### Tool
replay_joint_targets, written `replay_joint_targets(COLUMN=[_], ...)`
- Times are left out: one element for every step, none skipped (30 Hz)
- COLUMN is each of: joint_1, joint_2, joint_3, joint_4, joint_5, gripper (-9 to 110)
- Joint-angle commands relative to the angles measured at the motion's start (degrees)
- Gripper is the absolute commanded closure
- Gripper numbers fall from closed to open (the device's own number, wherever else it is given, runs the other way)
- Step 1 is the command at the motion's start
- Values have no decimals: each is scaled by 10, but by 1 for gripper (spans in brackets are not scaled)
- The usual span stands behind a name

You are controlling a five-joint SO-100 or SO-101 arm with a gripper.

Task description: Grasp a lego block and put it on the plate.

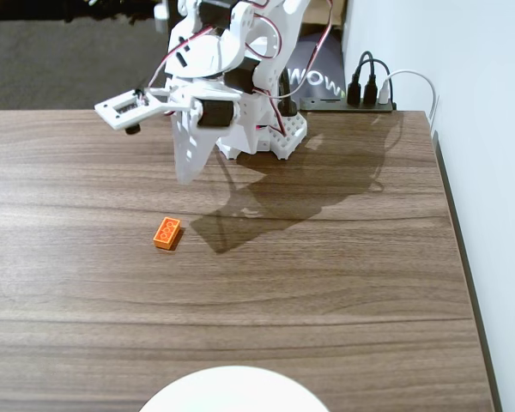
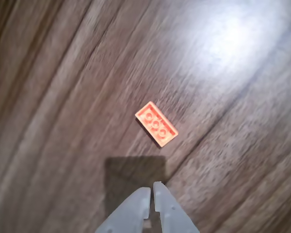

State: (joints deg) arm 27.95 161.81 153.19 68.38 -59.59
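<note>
The lego block is a small orange studded brick lying flat on the wooden table, left of centre. It also shows in the wrist view, lying diagonally. My white gripper hangs above the table, behind and a little to the right of the brick, tips pointing down. In the wrist view the gripper enters from the bottom edge with its jaws nearly together and nothing between them; the brick lies apart, ahead of the tips. The white plate shows partly at the bottom edge of the fixed view.
The arm's white base stands at the back of the table. Black and white cables and plugs sit at the back right. The table's right edge runs along a white wall.
</note>
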Motion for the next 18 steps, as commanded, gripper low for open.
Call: replay_joint_targets(joint_1=[4, 5, 8, 10, 11, 12, 12, 13, 13, 14, 16, 17, 16, 15, 15, 15, 15, 14], joint_2=[-17, -21, -27, -33, -39, -46, -52, -60, -67, -73, -78, -83, -86, -90, -93, -98, -103, -107], joint_3=[-32, -32, -33, -37, -41, -47, -52, -58, -62, -64, -66, -69, -73, -76, -79, -83, -86, -91], joint_4=[4, 7, 9, 11, 13, 14, 15, 15, 15, 11, 8, 9, 11, 12, 12, 13, 16, 19], joint_5=[-64, -83, -101, -113, -125, -133, -139, -147, -154, -158, -163, -177, -191, -205, -217, -231, -244, -259], gripper=[101, 101, 101, 101, 101, 101, 101, 101, 101, 101, 101, 101, 101, 101, 101, 101, 101, 101])
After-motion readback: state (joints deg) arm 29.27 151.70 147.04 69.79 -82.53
